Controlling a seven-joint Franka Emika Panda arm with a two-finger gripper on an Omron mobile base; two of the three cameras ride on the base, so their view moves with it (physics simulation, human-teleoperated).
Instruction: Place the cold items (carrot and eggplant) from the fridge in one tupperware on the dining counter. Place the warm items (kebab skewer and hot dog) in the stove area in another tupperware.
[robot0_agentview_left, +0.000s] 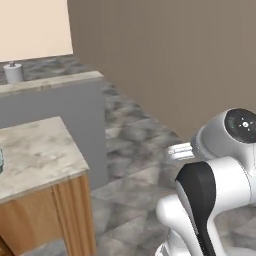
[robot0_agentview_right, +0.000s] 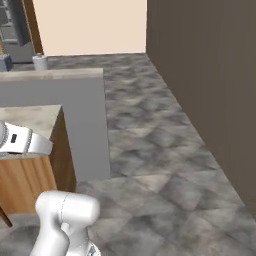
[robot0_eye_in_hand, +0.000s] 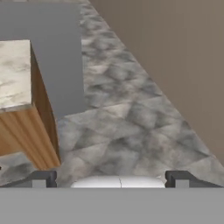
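Observation:
My gripper (robot0_eye_in_hand: 111, 178) stands open in the hand view, its two dark fingertips (robot0_eye_in_hand: 41, 178) far apart with nothing between them, looking down at the grey stone floor. The carrot, eggplant, kebab skewer and hot dog are out of view; the edge of a tupperware shows on the counter at the far left. The marble-topped dining counter (robot0_agentview_left: 35, 155) with wooden sides lies to the left, and its corner (robot0_eye_in_hand: 17, 74) appears at the left of the hand view.
A grey half-wall (robot0_agentview_left: 55, 107) with a stone ledge stands behind the counter, carrying a small white roll (robot0_agentview_left: 13, 72). A brown wall (robot0_agentview_right: 210, 75) runs along the right side. The grey tiled floor (robot0_agentview_right: 150, 150) stretches between them. A dark appliance (robot0_agentview_right: 12, 27) shows far left.

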